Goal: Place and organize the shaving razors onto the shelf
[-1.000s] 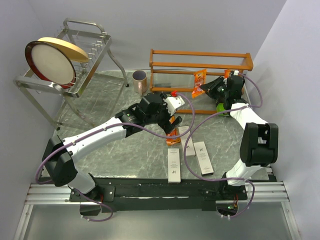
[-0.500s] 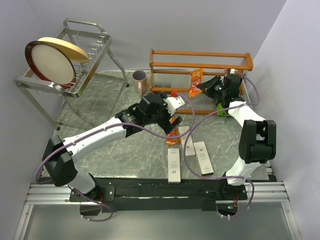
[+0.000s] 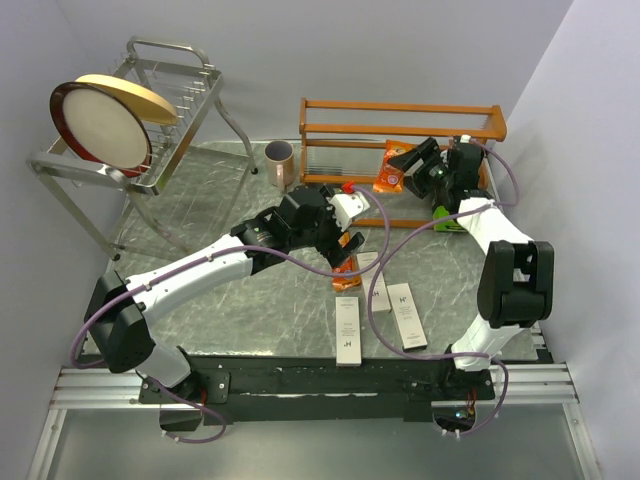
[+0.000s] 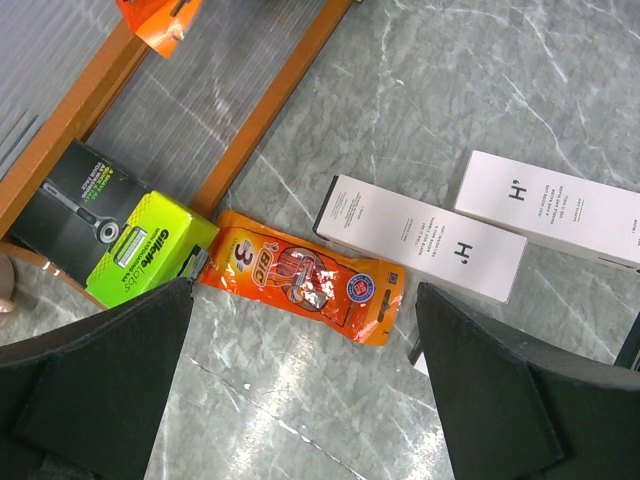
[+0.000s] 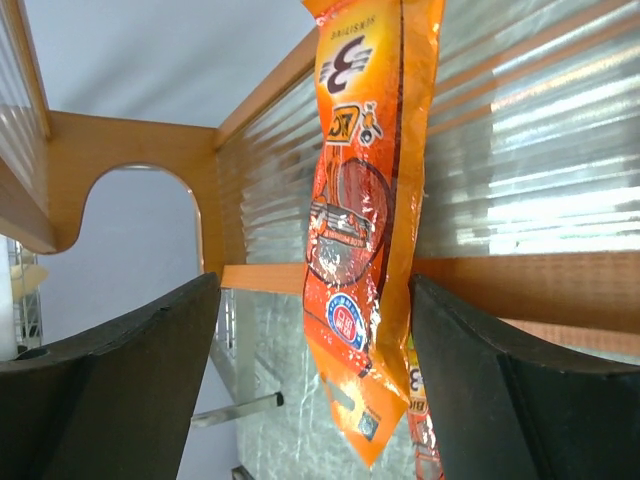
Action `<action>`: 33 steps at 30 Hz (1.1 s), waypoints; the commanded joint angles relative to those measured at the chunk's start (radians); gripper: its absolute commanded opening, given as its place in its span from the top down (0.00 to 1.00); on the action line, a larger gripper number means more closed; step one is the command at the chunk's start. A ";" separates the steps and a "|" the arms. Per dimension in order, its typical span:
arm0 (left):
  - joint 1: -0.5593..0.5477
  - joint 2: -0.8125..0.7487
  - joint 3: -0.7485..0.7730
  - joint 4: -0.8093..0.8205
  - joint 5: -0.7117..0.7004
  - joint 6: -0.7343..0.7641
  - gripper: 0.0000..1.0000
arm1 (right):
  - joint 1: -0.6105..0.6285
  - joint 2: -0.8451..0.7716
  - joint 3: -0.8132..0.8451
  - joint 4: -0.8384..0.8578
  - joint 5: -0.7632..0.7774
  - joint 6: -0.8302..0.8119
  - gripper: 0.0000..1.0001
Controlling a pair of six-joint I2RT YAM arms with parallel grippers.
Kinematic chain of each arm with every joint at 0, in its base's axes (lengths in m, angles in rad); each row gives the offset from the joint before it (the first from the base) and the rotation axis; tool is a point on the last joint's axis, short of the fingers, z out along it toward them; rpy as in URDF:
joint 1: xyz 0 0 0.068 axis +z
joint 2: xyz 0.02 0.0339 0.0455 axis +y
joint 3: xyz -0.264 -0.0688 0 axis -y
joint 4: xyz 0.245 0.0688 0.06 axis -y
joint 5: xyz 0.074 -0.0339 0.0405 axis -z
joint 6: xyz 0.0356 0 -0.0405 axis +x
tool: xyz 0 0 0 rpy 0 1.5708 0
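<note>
Orange packet [image 5: 365, 250] rests on the shelf [image 5: 130, 150] between the right fingers [image 5: 110, 370], spread apart; left fingers [image 4: 100, 380] apart too.

Both arms were built alike: glossy white tubular link shells [image 3: 200, 268] set between bulky matt black joint housings [image 3: 515, 285]. A thin grey-purple cable [image 3: 387, 228] ran in loose loops outside each arm, from base to wrist. The left arm carried a small red fitting [image 3: 348, 186] beside its white wrist block. The left gripper [image 4: 303, 290] and the right gripper [image 5: 315, 283] each ended in two broad, wedge-shaped matt black fingers [image 4: 95, 395].
</note>
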 commanded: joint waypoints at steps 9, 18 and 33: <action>-0.007 -0.047 -0.013 0.064 -0.007 -0.006 0.00 | 0.002 -0.148 0.018 -0.075 0.094 -0.207 0.15; 0.025 0.017 0.031 0.153 -0.175 0.001 0.12 | 0.002 -0.287 -0.028 -0.179 0.126 -0.247 0.20; 0.097 0.494 0.460 0.175 -0.122 0.001 0.99 | -0.009 -0.632 -0.224 -0.449 0.177 -0.420 1.00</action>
